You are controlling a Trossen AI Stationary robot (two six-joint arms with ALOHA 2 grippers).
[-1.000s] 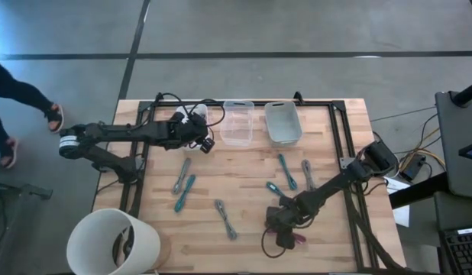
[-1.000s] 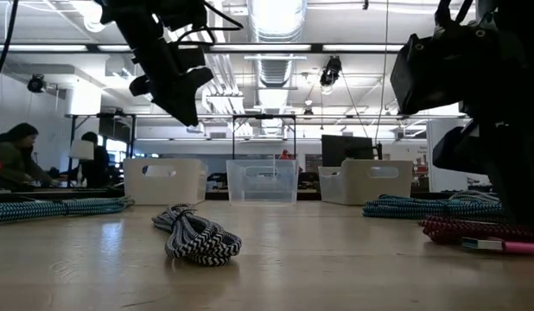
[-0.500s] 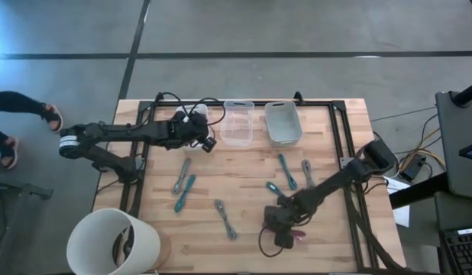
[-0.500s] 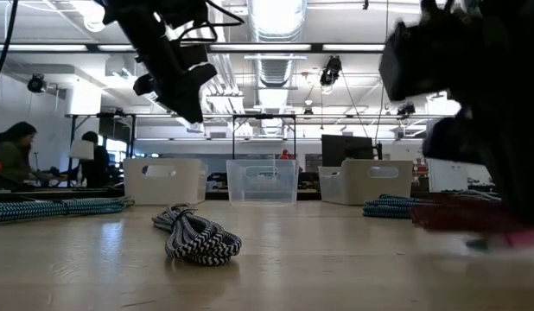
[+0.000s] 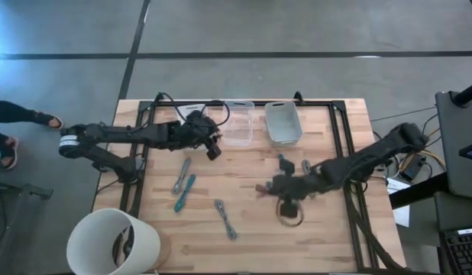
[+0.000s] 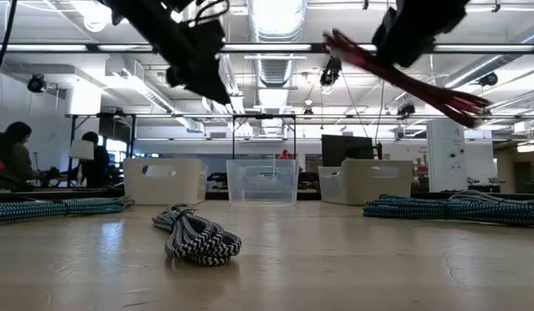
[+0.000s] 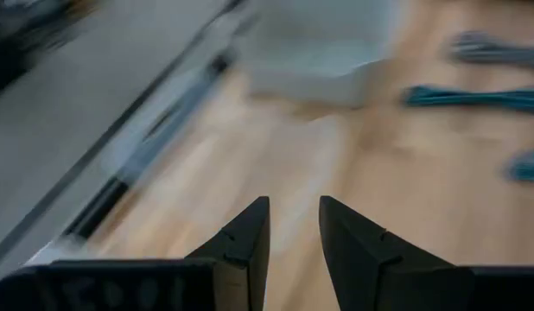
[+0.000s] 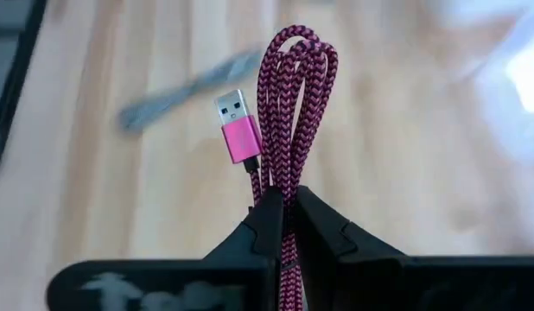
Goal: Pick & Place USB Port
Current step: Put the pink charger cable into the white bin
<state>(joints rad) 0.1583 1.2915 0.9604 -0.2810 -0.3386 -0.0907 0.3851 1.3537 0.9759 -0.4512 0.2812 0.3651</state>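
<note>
High view: right gripper [image 5: 284,186] now sits mid-table, up off the wood, moved in from the near-right spot where it was half a second ago; the pink cable [image 5: 291,211] hangs from it, an end sticking out to the left. Left gripper [image 5: 212,148] has slid a bit right, now just in front of the clear bin [image 5: 237,122]; grey bin [image 5: 282,122] sits beside that one. Teal cables [image 5: 183,191] and a black-white cable [image 5: 225,218] lie unmoved on the table [image 5: 244,237]. White bucket [image 5: 114,243] at the near-left corner, a person's feet [image 5: 30,119] at the left edge. Low view: pink cable [image 6: 403,78] now lifted high at upper right, slanting down to the right, clear of the table where it lay earlier; black-white cable coil [image 6: 196,234] same place in the foreground; left gripper [image 6: 198,60] higher and more central than before. Left wrist view: own fingers [image 7: 246,238] slightly parted, nothing between them, wood and a blurred bin beyond. Right wrist view: fingers [image 8: 269,221] clamped tight on the pink cable [image 8: 293,104], folded bundle standing up past the tips, USB plug [image 8: 238,128] at its side, held above the table.
</note>
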